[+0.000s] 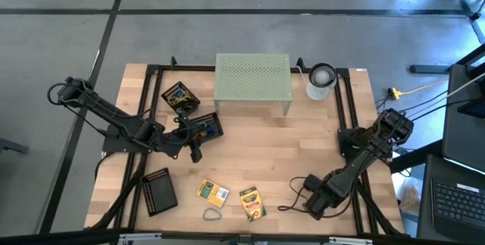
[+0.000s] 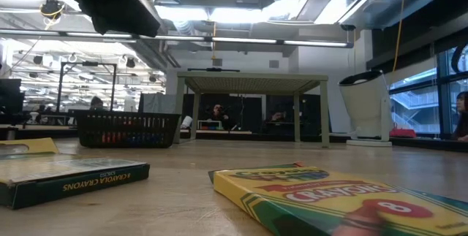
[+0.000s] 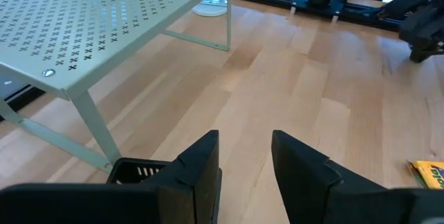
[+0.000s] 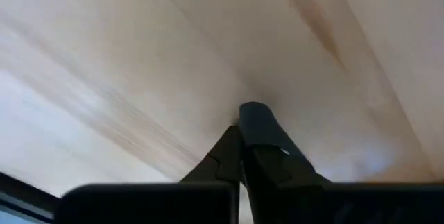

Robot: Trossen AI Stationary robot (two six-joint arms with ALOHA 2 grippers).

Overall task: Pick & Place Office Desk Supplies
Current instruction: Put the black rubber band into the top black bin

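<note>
Your left gripper (image 1: 198, 140) hangs over the middle-left of the wooden table (image 1: 303, 154), at the edge of the black mesh tray (image 1: 203, 126) that sits in front of the pale green riser (image 1: 252, 80). In your left wrist view its fingers (image 3: 201, 172) stand apart with bare wood between them, released and grasping nothing, and the rim of that tray shows just beside them.

Your right gripper (image 1: 312, 199) moves low at the table's front right; in your right wrist view its fingers (image 4: 260, 141) are pressed together against the wood, clenched on nothing.

The supplies lie as follows. Two crayon boxes sit near the front edge: one (image 1: 213, 193) to the left, the other (image 1: 252, 202) just to its right, apart from each other. A small grey rubber-band loop (image 1: 212, 214) lies in front of them. A second mesh tray (image 1: 180, 97) with mixed small items stands left of the riser, and a third, flat black tray (image 1: 159, 191) lies at the front left. The white-grey cylinder (image 1: 321, 80) stands right of the riser
</note>
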